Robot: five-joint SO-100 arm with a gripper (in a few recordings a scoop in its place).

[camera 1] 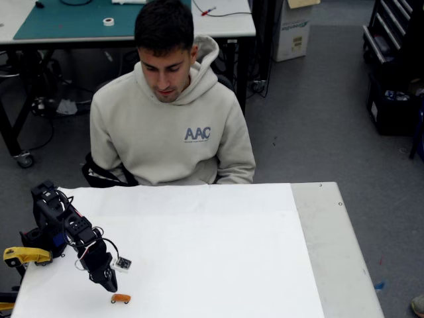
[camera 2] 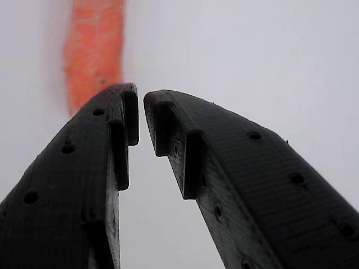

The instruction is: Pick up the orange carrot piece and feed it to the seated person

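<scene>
Gripper (camera 1: 110,286) tilts down over the table's near-left corner, tip just at 10 o'clock of the orange carrot piece (camera 1: 120,299), likely lining up a grasp. In the wrist view the jaws stand nearly closed, a narrow gap at the tips, nothing between them; carrot blurred at 11 o'clock (camera 2: 93,53). Seated person (camera 1: 171,122) waits at 12 o'clock, looking down. White table (camera 1: 232,265), grey workshop floor (camera 1: 318,112), desk behind.

My end effector (camera 2: 140,115) shows its tips nearly closed — only a narrow gap. The blurred orange carrot piece (camera 2: 92,50) lies beyond my left finger (camera 2: 84,185), on the white surface (camera 2: 252,61).
</scene>
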